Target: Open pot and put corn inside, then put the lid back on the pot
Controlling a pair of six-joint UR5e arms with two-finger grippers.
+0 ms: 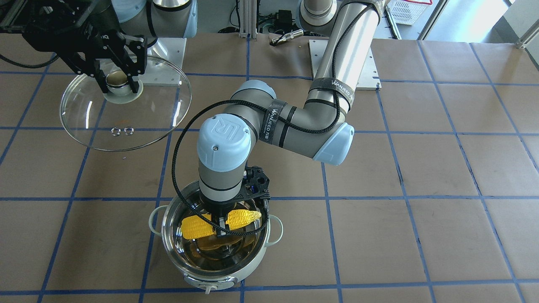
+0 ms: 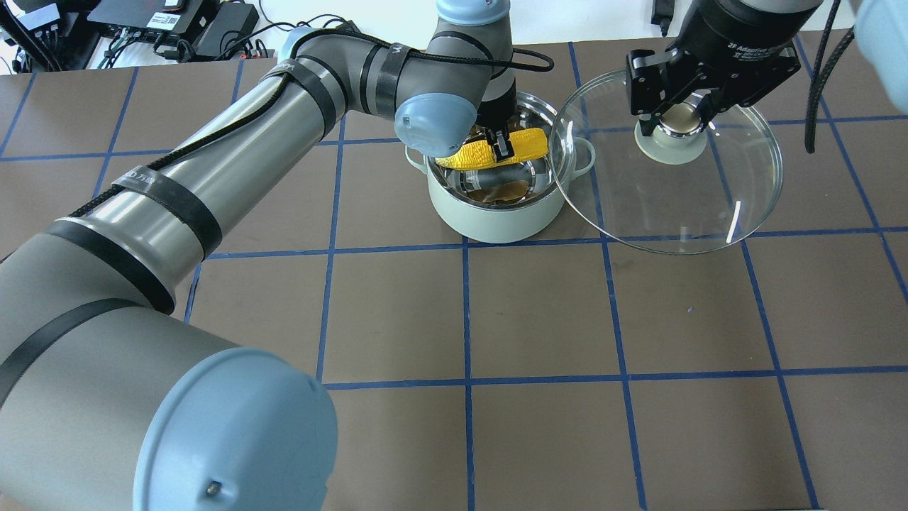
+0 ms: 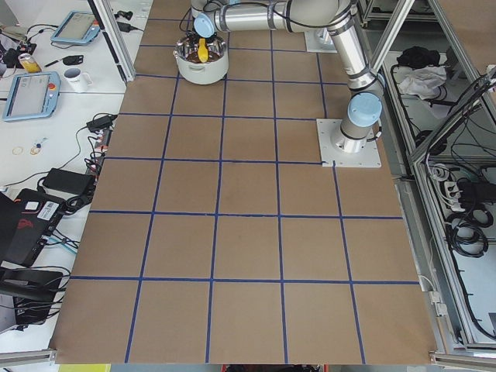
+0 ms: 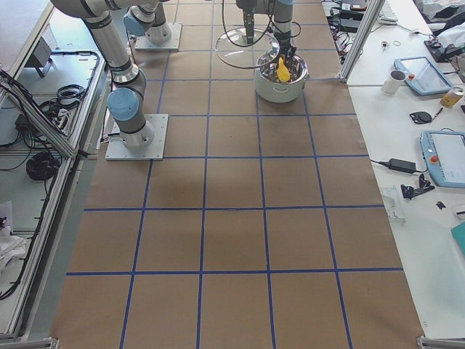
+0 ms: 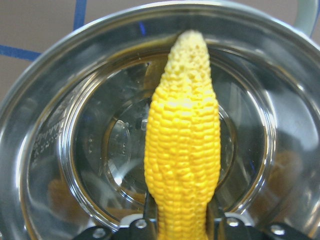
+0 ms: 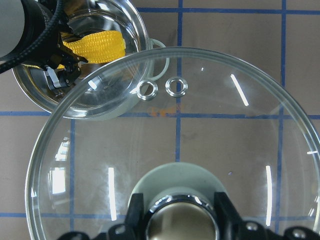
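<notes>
Holding corn (image 2: 528, 142) over pot (image 2: 496, 220), left tool (image 2: 502, 145) vertical | right tool (image 2: 681, 122) clamps lid (image 2: 674, 206)

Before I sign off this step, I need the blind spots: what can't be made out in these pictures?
- Left pincer tips: front-facing view, covered by the left arm and the corn.
- Gap under the corn to the pot floor: every view, steel reflections confuse it.
- Lid near rim: right wrist view, cut by the bottom edge.
- Right pincer: side views, too small.
</notes>
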